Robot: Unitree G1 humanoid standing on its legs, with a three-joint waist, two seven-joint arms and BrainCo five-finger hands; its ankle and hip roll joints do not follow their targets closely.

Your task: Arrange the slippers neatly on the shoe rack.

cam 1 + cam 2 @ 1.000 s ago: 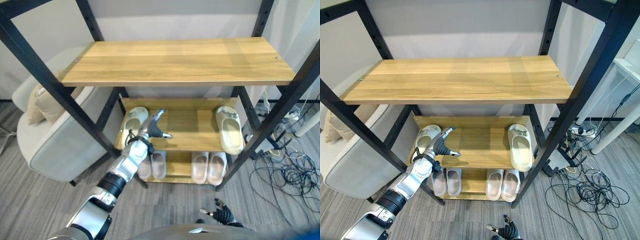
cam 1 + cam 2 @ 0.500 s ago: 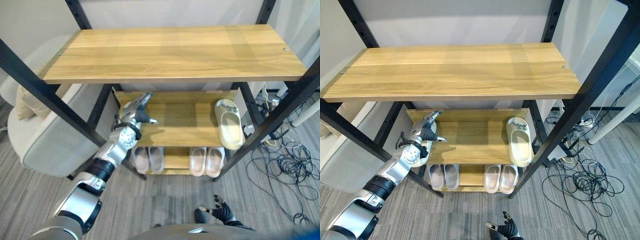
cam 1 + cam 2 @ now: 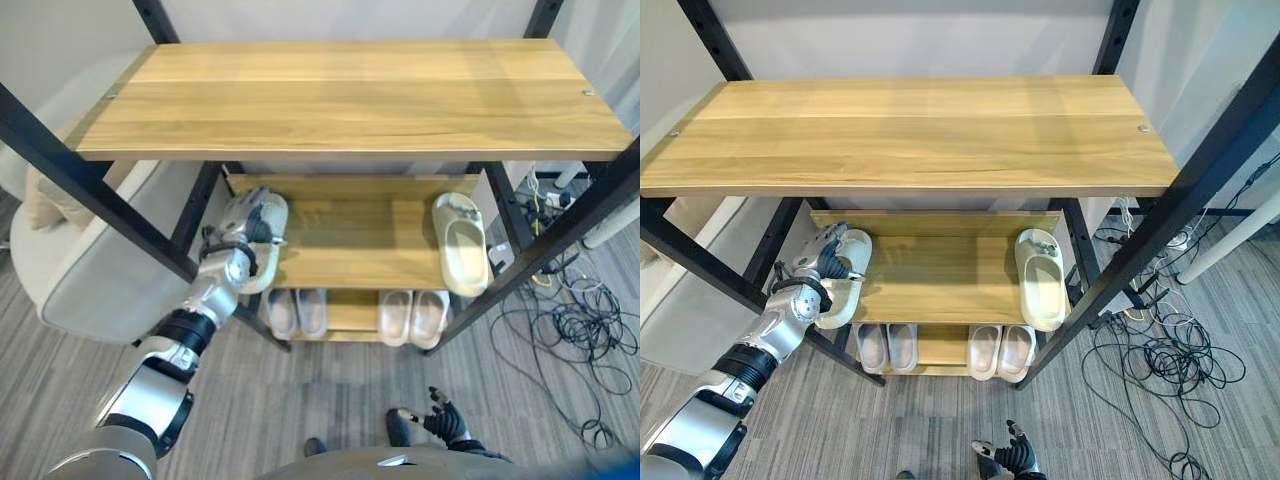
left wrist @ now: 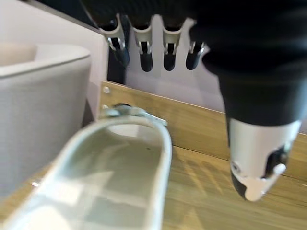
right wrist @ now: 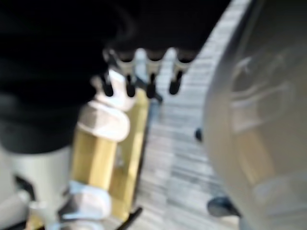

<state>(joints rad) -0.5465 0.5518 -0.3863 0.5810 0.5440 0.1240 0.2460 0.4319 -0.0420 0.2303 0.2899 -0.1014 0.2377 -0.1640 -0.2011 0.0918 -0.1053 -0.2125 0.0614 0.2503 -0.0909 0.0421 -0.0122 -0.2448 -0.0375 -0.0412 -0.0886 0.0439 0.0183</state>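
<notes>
A: While I look down through the head camera, I have the shoe rack (image 3: 350, 95) in front of me, and my left hand (image 3: 240, 228) sits over the cream slipper (image 3: 845, 282) at the left end of the middle shelf (image 3: 365, 245).

B: Is the hand clamped on it?

A: No. From the left wrist camera the fingers (image 4: 144, 50) hang straight and spread above the slipper's toe end, with the thumb (image 4: 256, 153) apart to one side. I see a gap between them and the slipper, so nothing is gripped.

B: Where is its mate?

A: The second cream slipper (image 3: 461, 243) lies at the right end of the same shelf, well apart from the first, heel toward me.

B: And lower down?

A: Two pale pairs (image 3: 358, 315) stand side by side on the bottom shelf.

B: Any writing you can read?

A: None that I can make out; any marks on the slippers are too small.

B: Your right hand?

A: The right hand (image 3: 442, 422) hangs low over the grey floor (image 3: 300, 400), fingers loosely spread, holding nothing. An armchair (image 3: 90, 270) stands left of the rack.
</notes>
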